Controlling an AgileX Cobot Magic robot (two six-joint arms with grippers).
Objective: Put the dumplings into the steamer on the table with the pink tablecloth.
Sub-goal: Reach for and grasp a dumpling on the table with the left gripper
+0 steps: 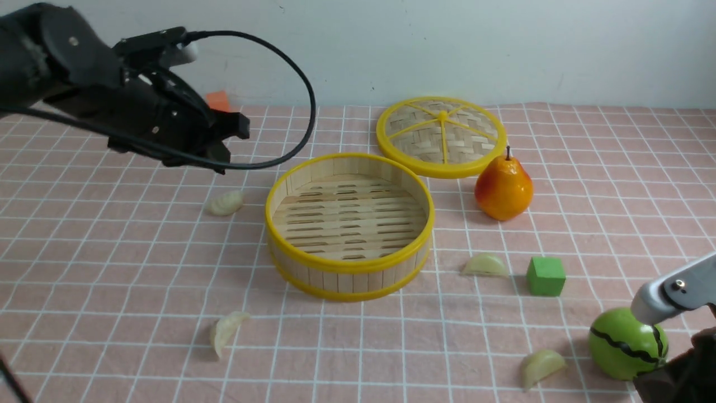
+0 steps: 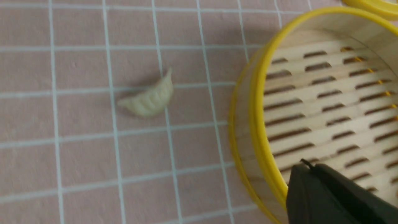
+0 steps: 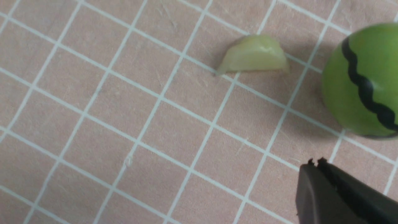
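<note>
Nearest, a pale green pleated toy dumpling (image 1: 543, 367) lies beside the green, black-striped ball (image 1: 628, 343); the black right gripper (image 3: 320, 166) is closed and empty, presumably awaiting alignment. Farther off, the round bamboo steamer (image 1: 351, 272) stands open and empty, central on the pink gridded tablecloth (image 1: 347, 358), probably for access from both sides. The black left gripper (image 2: 306, 165), closed, grips nothing.

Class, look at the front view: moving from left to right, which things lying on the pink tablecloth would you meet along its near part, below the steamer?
Dumpling, dumpling, watermelon.
</note>
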